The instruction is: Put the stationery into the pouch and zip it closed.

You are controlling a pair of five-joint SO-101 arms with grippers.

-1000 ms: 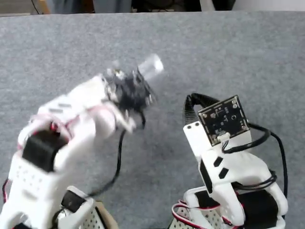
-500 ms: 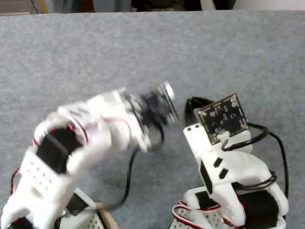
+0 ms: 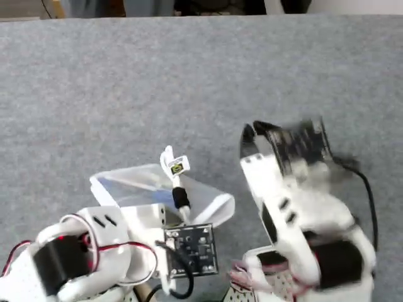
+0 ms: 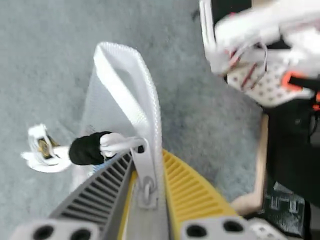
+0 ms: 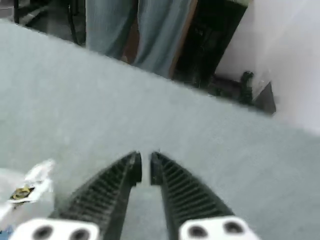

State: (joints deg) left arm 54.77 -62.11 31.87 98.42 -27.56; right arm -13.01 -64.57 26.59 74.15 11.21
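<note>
- Grey cloth (image 3: 126, 69) is spread over the table, and the pouch (image 3: 132, 185) is lying on it close to the left arm's base.
- The pouch's white edge band is clamped in the left gripper (image 4: 148, 162); the right gripper (image 5: 145, 160) is held over bare cloth, nearly closed and empty.
- The thin band could be lost from the jaws, or the pouch crumpled, if it is tugged hard.
- Translucent soft mesh, something blue inside, a black-beaded pull cord (image 4: 87, 148) and a small tag (image 3: 177, 167) are seen.

High view: fixed overhead, facing down on the tabletop (image 3: 189, 75). Left wrist view: close above the pouch (image 4: 125, 85). Right wrist view: low, facing across the tabletop. Shared by all: the pouch's tag (image 5: 27, 192).
</note>
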